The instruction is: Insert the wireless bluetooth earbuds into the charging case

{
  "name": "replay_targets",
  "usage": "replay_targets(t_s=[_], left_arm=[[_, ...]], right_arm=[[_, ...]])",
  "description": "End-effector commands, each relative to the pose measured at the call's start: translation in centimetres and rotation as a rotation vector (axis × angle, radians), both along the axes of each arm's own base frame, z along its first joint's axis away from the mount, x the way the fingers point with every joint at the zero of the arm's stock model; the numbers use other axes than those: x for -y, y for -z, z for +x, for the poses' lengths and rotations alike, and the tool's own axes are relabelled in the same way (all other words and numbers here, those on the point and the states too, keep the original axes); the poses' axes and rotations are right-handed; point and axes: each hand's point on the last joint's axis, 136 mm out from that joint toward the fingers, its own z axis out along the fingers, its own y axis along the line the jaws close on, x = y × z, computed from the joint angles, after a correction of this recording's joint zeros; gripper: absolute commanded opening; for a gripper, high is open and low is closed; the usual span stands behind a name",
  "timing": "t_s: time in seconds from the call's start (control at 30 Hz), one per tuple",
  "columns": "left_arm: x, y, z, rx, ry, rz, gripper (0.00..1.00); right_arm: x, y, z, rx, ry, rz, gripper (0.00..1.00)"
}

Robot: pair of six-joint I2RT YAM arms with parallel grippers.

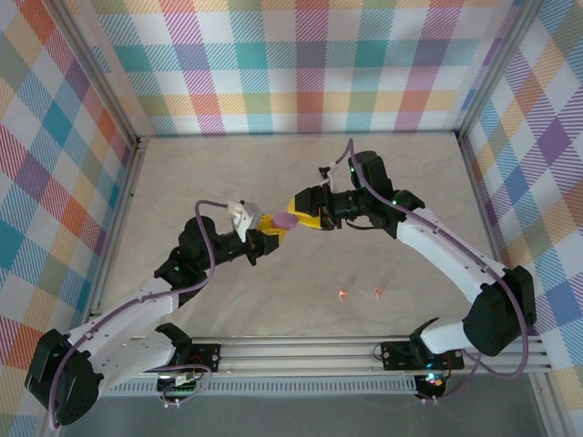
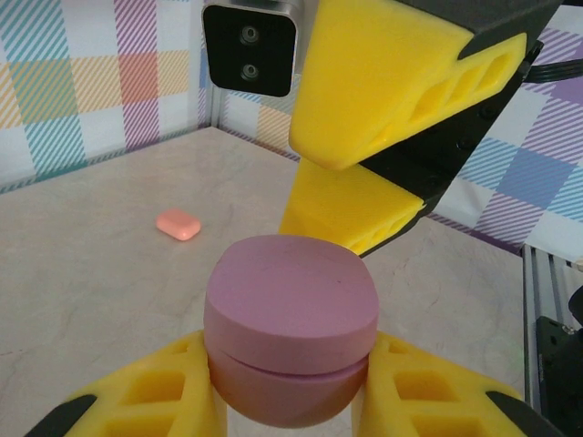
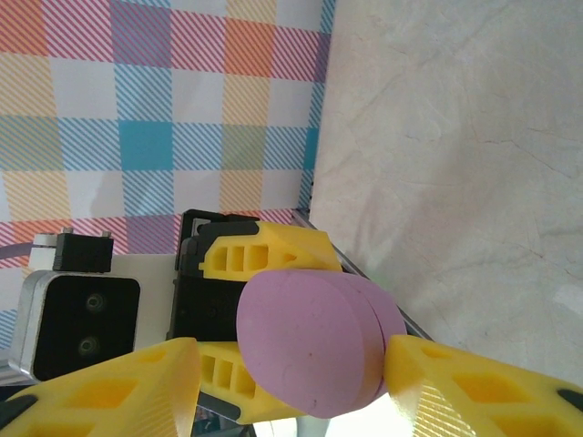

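- Purple case (image 1: 285,220), top view: held up off the bench (image 1: 228,173) about mid-scene. The left gripper (image 1: 271,229) and right gripper (image 1: 301,217) meet at it from either side.
- Same view: two salmon earbuds (image 1: 341,293) lie on the bench, nearer than the case and to its right. They sit a little apart and well clear of both grippers.
- Left wrist view: the left jaws are nearly closed, clamping the lower half of the purple case. A seam shows between lid and base, and the lid is down. The right jaws stand parted above and behind the case; I cannot tell whether they touch the lid.
- Same view: a salmon earbud (image 2: 178,224) lies on the bench, left of centre.
- Right wrist view: the right jaws are about half open and straddle the case. A gap shows at one finger, and the other sits just beside the rim. The left fingers grip the case from behind.
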Motion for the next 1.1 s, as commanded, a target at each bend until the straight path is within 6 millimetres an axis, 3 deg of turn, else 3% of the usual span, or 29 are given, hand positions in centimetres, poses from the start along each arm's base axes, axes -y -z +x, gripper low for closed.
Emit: replay_targets(t_s=[0.0, 0.17, 0.4, 0.57, 0.93, 1.07], left_arm=[[0.5, -6.7, -0.5, 0.155, 0.033, -0.126, 0.11], [0.5, -6.8, -0.6, 0.158, 0.036, -0.12, 0.11], [1.5, -6.9, 0.0, 0.151, 0.063, -0.142, 0.11], [2.0, -6.9, 0.6, 0.136, 0.062, -0.142, 0.11], [2.1, -6.3, 0.6, 0.104, 0.067, -0.131, 0.11], [1.9, -5.8, 0.4, 0.095, 0.059, -0.116, 0.13]], right_arm=[[0.7, 1.1, -0.8, -0.048, -0.013, -0.043, 0.57], [1.5, 0.8, 0.1, -0.027, 0.05, -0.048, 0.58], [0.1, -1.9, -0.2, -0.037, 0.004, 0.138, 0.59], [0.1, -2.1, -0.3, -0.043, 0.009, 0.156, 0.59], [-0.9, -2.7, 0.1, -0.069, -0.033, 0.214, 0.5], [-1.0, -2.8, 0.3, -0.067, -0.032, 0.227, 0.43]])
